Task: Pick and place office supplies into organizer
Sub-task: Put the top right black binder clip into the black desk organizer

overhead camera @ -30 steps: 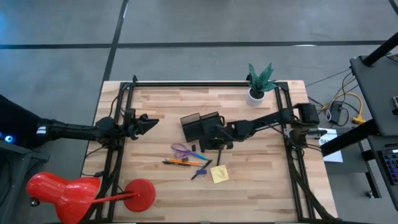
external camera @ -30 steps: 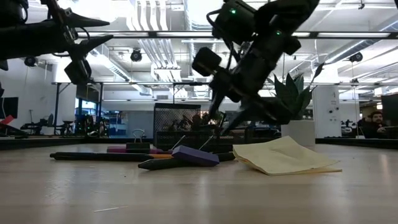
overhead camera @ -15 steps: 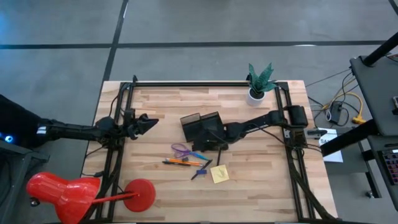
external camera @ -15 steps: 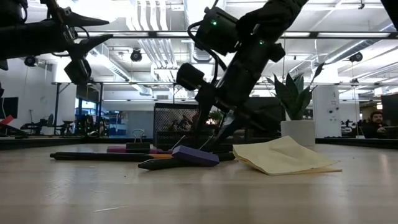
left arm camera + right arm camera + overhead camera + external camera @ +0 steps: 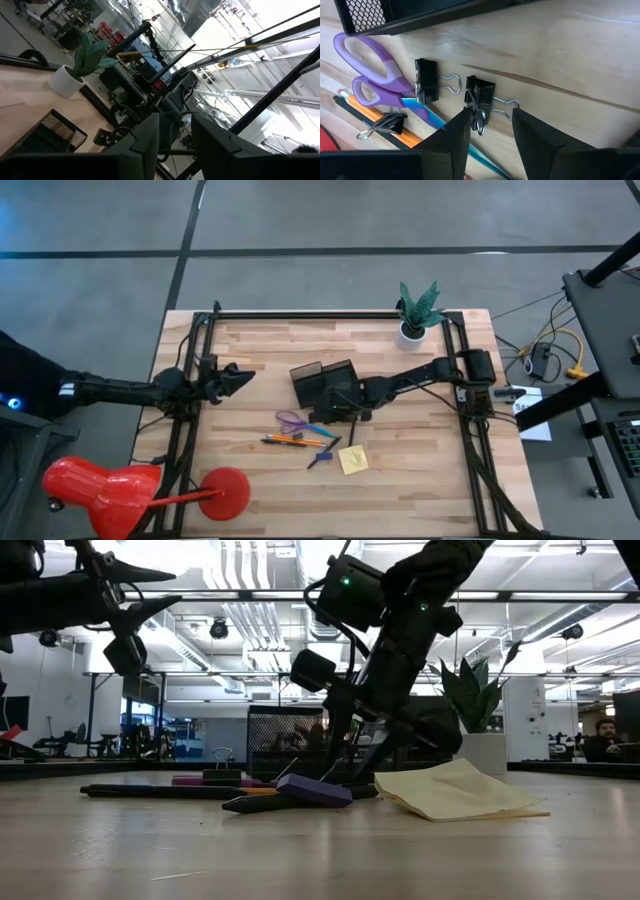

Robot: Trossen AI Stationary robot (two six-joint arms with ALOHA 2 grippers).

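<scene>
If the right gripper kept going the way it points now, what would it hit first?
Most likely the binder clip lying on the table; the right gripper has open jaws straddling it, though the remaining gap is unclear.

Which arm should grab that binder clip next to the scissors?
Right. The right gripper hangs open just above the binder clip, near the scissors. The left gripper is raised at the table's left side, well away.

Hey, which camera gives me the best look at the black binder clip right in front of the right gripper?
The right wrist view: the binder clip fills the frame's middle, lying on the wood just ahead of the open right gripper, wire handles visible. In the high view it is only a dark speck hidden near the arm. The low view cannot single it out, and the left wrist view misses it.
</scene>
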